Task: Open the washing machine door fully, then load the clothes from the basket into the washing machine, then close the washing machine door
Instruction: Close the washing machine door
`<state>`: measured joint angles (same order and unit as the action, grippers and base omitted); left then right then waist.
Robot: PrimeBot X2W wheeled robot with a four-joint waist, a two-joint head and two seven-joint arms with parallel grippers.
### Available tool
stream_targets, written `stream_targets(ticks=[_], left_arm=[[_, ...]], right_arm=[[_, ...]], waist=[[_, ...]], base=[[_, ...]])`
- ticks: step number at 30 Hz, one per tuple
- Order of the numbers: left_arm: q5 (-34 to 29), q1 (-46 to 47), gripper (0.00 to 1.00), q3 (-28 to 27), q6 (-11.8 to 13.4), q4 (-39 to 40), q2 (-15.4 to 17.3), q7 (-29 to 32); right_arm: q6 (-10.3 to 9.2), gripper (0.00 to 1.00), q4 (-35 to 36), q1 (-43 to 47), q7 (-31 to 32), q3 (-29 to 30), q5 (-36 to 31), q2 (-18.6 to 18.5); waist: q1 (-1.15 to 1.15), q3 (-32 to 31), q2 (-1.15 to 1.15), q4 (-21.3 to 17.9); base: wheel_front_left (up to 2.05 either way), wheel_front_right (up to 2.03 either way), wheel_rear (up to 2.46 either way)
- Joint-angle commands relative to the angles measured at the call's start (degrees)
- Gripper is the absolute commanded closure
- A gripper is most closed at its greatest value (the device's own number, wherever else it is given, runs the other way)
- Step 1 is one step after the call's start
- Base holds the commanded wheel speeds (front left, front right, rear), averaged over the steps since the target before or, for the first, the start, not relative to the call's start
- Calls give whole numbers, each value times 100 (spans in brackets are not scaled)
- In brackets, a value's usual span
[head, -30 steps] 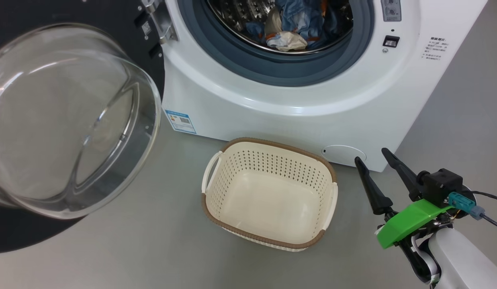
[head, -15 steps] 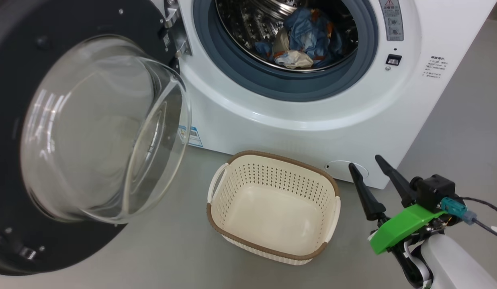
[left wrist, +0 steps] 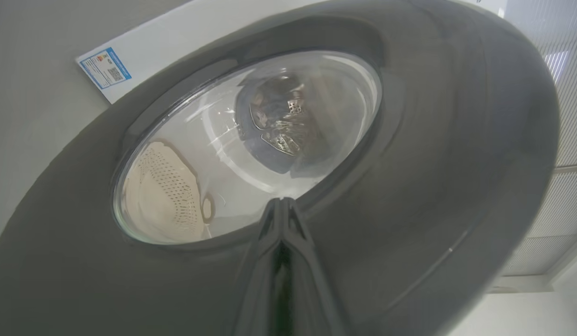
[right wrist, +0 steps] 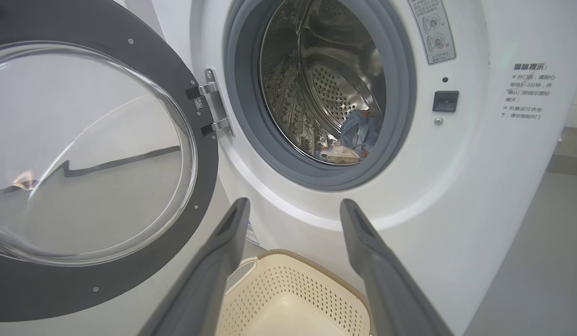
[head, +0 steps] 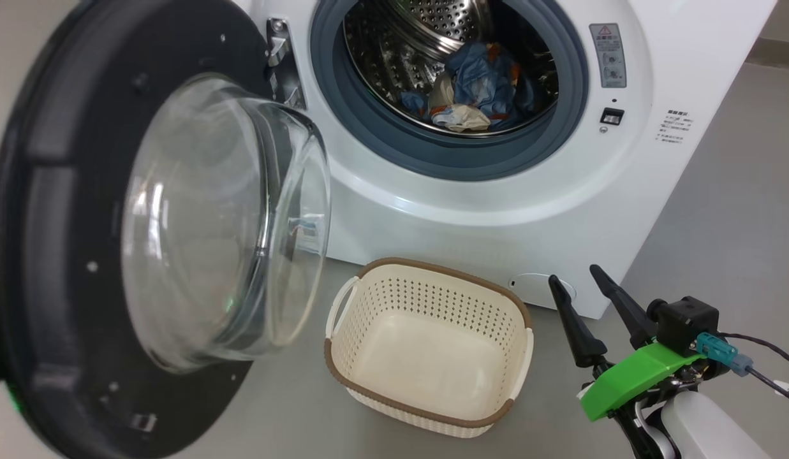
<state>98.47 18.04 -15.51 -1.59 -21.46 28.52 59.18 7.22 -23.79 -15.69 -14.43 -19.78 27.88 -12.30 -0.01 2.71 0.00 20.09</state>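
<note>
The washing machine stands open, its big black door swung partway out on the left, glass bowl facing the drum. The blue and cream clothes lie inside the steel drum, also in the right wrist view. On the floor in front sits the cream basket, with nothing in it. My left gripper is shut, its tips against the door's outer face at the glass edge. My right gripper hangs open right of the basket, nothing between its fingers.
Grey floor runs around the machine, with free room to its right. A blue label sticker marks the machine's lower front corner. The door hinge sits at the opening's left. Through the door glass the basket shows.
The head camera has tilted up, showing more of the drum. The door has swung from wide open toward the machine. The right gripper and basket have kept their places.
</note>
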Motion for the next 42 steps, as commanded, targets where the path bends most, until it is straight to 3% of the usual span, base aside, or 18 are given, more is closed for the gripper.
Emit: stream_targets(ticks=[1, 13, 18, 30, 42], left_arm=[[106, -34, 100, -96, 119, 517, 189, 183], [260, -449, 100, 206, 917, 2304, -145, 393], [249, -508, 100, 342, 1075, 2659, -310, 357], [178, -336, 100, 608, 1080, 2885, -758, 132], [-123, -41, 100, 692, 820, 2542, -1000, -267]], right_arm=[[26, 0, 158, 51, -56, -31, 55, 29], [26, 0, 220, 170, -56, 80, 31, 162], [26, 0, 249, 174, -56, 113, 2, 193], [26, 0, 302, 208, -57, 134, -17, 236], [26, 0, 320, 173, -57, 94, -25, 245]], waist=[[1, -39, 0, -45], [1, -84, 0, -364], [1, -67, 0, -657], [1, -105, 0, -1584], [1, -34, 0, -2363]], base=[[0, 0, 0], [0, 0, 0], [0, 0, 0], [0, 0, 0], [0, 0, 0]])
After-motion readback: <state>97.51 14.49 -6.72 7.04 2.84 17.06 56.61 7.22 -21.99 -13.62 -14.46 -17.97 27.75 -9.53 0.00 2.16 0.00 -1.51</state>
